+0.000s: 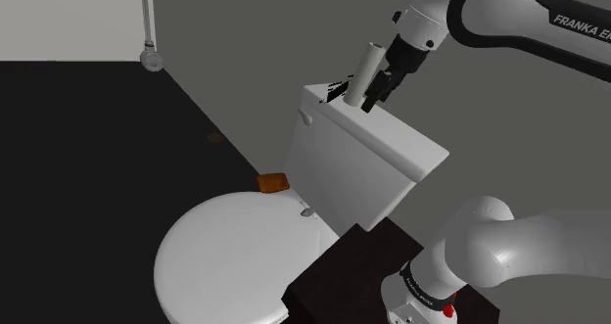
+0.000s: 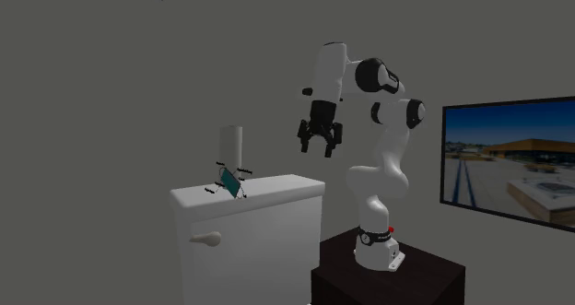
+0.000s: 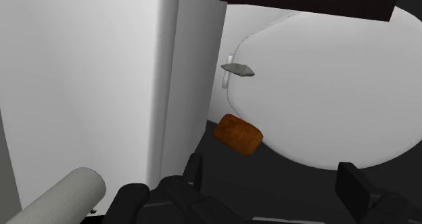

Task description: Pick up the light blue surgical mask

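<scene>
Two things stood on top of the white toilet tank [image 2: 263, 222]: an upright pale roll [image 2: 230, 144] and, at its foot, the teal-blue surgical mask [image 2: 228, 181], tipped up on edge. Whether the mask leaned on the roll I could not tell. The black hand [image 2: 319, 149] hung in the air above the tank, off to the second exterior view's right of both and well clear of the mask. Its fingers were spread wide and held nothing. From the shoulder view it looked close beside the roll. Looking along the hand, I saw the tank's side, the closed toilet lid [image 3: 324, 87] and a small orange-brown lump [image 3: 237, 132] on the toilet's back corner below.

What worried me was the roll. It stood so near the mask that a finger coming in could strike it, topple it, and sweep the mask off the tank. The mask also looked thin and poorly balanced, so a slight nudge might flatten it or send it sliding before the fingers closed. A careless approach could clasp the roll instead.
</scene>
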